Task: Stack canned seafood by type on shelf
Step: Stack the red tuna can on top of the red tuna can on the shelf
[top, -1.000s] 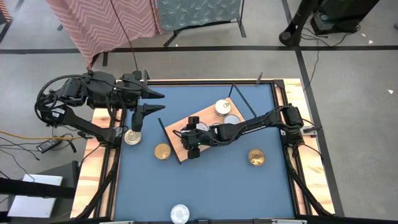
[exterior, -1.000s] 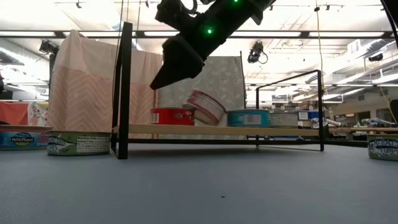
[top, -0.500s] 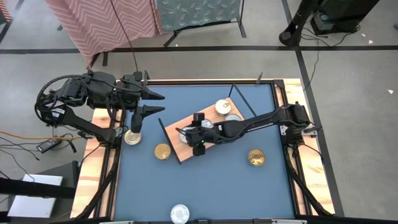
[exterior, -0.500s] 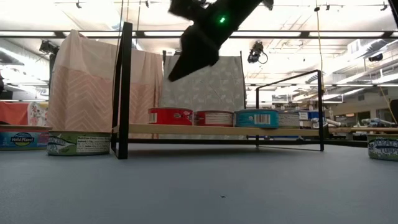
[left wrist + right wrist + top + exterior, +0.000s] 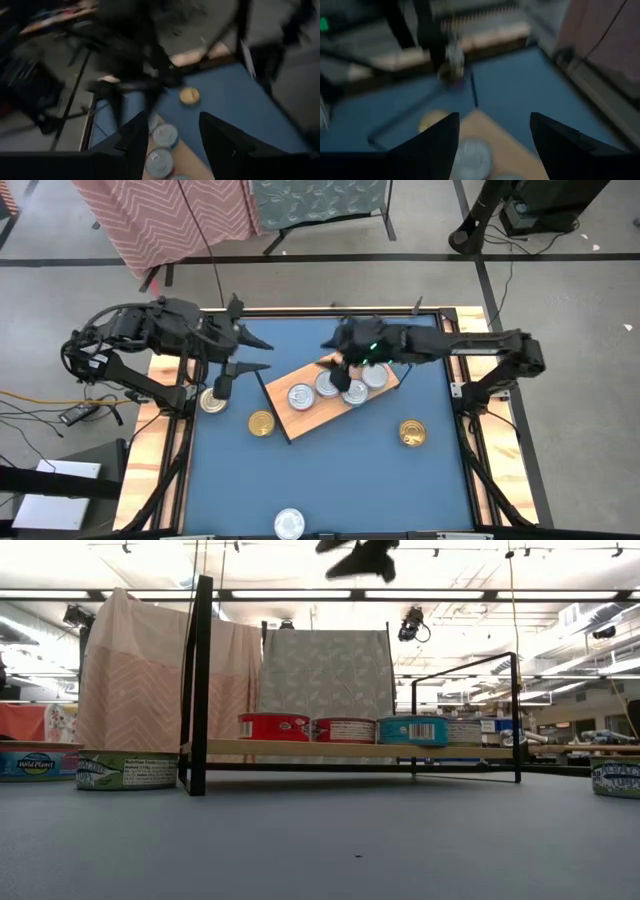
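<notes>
The right arm's dark two-finger gripper [image 5: 338, 343] hangs high above the far side of the light wooden shelf board with thin black wire ends [image 5: 283, 416], and its fingers stand wide apart with nothing between them. Four round flat tins with silver lids [image 5: 300, 396] sit in a row on the board, and from the low view they show red, red-and-white and blue sides. On the blue table top [image 5: 340, 470] three tins wait off the shelf: a gold-lidded round tin [image 5: 261, 423] just beside the near end of the board, another gold-lidded tin [image 5: 411, 433] on the right, and a silver-lidded tin [image 5: 289, 523] at the near edge. One more tin [image 5: 212, 401] sits under the left arm's gripper [image 5: 238, 355], whose fingers are partly open and hold nothing. I think the next good move is to fetch a loose tin. Come straight down over it, squeeze its sides gently, lift it flat, and set it by tins of its own kind without bumping the row.
</notes>
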